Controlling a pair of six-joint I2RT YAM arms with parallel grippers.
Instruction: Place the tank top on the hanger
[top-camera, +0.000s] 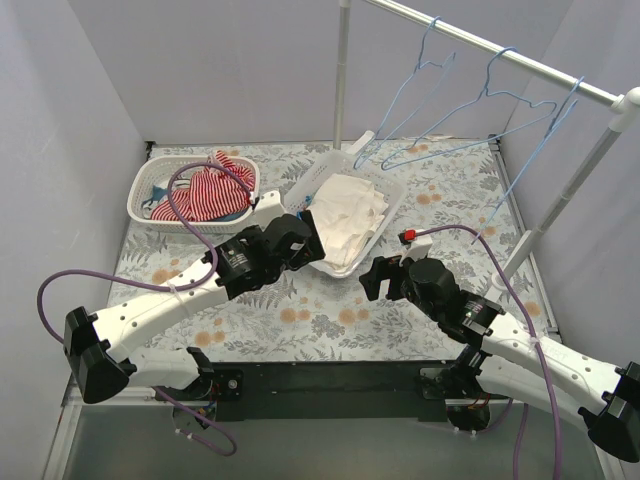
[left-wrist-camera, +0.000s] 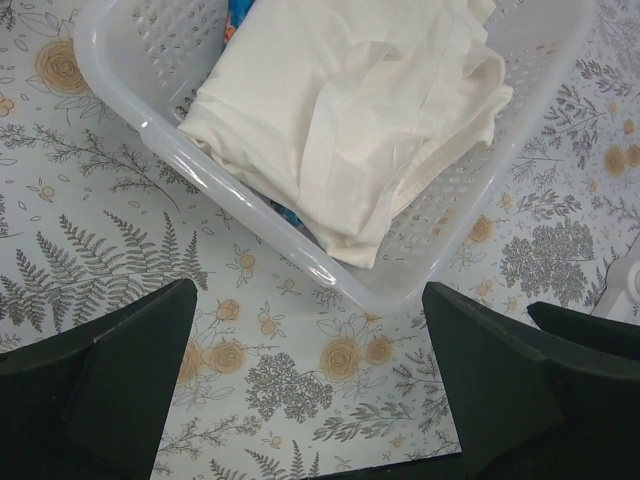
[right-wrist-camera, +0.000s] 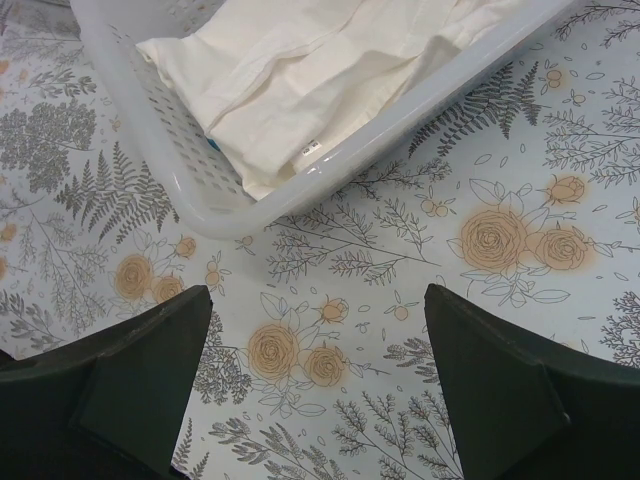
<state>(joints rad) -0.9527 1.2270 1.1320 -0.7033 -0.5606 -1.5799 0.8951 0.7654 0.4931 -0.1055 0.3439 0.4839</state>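
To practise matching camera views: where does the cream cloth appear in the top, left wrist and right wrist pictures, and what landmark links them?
Top external: cloth at the centre, inside the clear basket.
Left wrist: cloth in the upper middle, inside the basket.
Right wrist: cloth at the top middle, inside the basket.
Shared landmark: the basket's rim, which edges the cloth in all three.

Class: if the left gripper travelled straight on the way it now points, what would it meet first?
Probably the near rim of the white basket, with the cream cloth just beyond; the left gripper is open. Depth is unclear.
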